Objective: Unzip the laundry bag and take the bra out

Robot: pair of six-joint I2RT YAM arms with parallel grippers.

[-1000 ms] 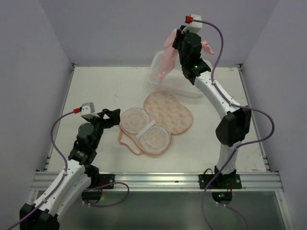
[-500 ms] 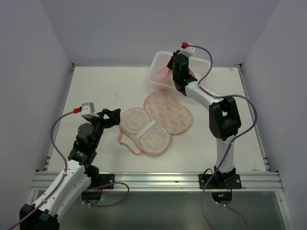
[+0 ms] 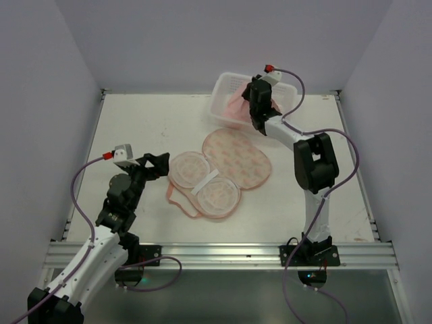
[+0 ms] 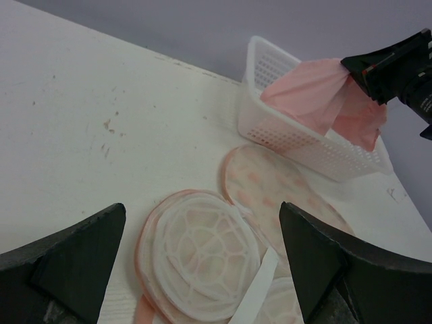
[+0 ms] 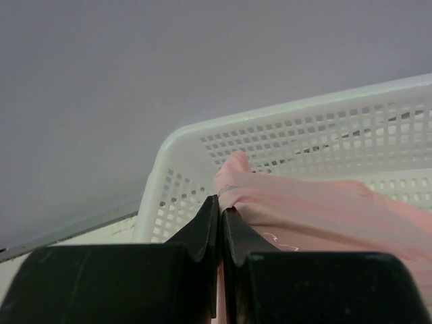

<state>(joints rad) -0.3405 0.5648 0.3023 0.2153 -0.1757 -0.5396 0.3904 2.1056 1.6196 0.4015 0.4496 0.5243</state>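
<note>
Lowered from high above, the right gripper (image 5: pixel 220 206) has dipped to the far basket (image 5: pixel 270 111). Nearest, the left gripper (image 3: pixel 159 164) gapes wide beside the unzipped laundry bag (image 3: pixel 233 158), which lies flat. Beyond, the right gripper pinches the bra (image 5: pixel 310 202) (draped inside the white basket); best to release only once the fabric settles.

**Worktop** (image 3: pixel 135 128): off-white and matt, flecked with small dark scuffs, with a metal rail (image 3: pixel 216 255) along its near edge. 2 things lie directly on it.

(a) Laundry bag (image 3: pixel 219 172), near the centre, spread open flat. Its printed peach half lies toward the right. Its mesh-lined half, with 2 round lattice domes (image 4: pixel 202 246), lies toward the left. A strip of pink zipper edging (image 4: pixel 144 312) trails on the surface at the near-left side.

(b) White lattice basket (image 3: pixel 219 115), at the far edge, right of centre, just beyond the bag and touching it.
</note>
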